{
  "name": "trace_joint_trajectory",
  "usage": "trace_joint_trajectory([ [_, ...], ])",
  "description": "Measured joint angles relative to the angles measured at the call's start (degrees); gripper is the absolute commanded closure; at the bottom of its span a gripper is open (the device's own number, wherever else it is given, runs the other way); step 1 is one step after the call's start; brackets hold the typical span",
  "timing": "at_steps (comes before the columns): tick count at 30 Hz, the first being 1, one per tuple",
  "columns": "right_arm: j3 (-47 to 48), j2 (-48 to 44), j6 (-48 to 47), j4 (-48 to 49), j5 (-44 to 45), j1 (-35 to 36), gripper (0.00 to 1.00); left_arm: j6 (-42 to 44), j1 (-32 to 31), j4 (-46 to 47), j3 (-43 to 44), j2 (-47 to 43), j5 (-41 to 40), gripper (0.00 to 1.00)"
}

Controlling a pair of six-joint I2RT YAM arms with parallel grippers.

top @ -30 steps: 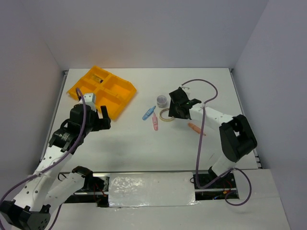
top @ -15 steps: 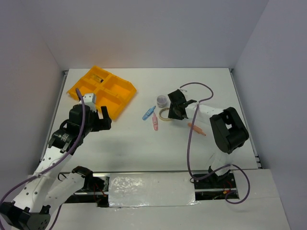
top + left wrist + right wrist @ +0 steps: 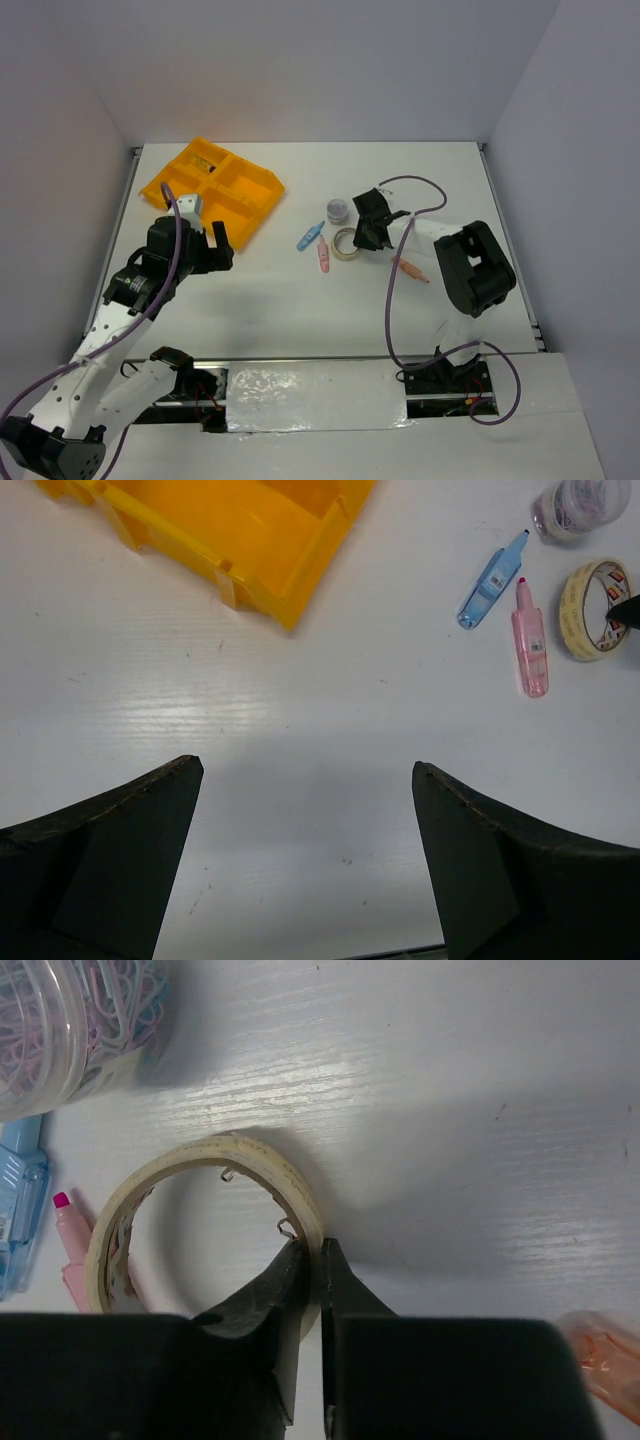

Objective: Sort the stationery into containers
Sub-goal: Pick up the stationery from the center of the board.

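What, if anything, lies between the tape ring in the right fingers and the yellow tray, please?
The light-blue piece lies flat across the line from the tape ring to the tray, with the pink piece just beside it. Both are low; nothing taller shows there.

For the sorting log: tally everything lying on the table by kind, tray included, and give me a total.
Beige tape ring: 1
Clear round jar of paper clips: 1
Pen-shaped plastic pieces: 3 (light-blue piece, pink piece, orange piece)
Orange-yellow plastic tray with four compartments: 1
Total: 6
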Motion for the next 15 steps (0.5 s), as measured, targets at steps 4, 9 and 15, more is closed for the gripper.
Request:
trace_joint_trajectory([
  [4,-3.0,-2.2,0.5,2.0,-0.7,-0.2,0.97,-0.1,0.0,0.1,0.0,-0.2,1.0,0.01],
  [9,-9.1,-12.5,0.9,-0.6,0.8,2.3,0.99,-2.8,-0.2,1.5,0.0,-0.6,7.6,0.01],
  [15,-8.9,-26.5,1.3,-2.7,5.5,13.7,1.00,-11.0,-9.7,11.0,1.1,3.9,16.3,0.01],
])
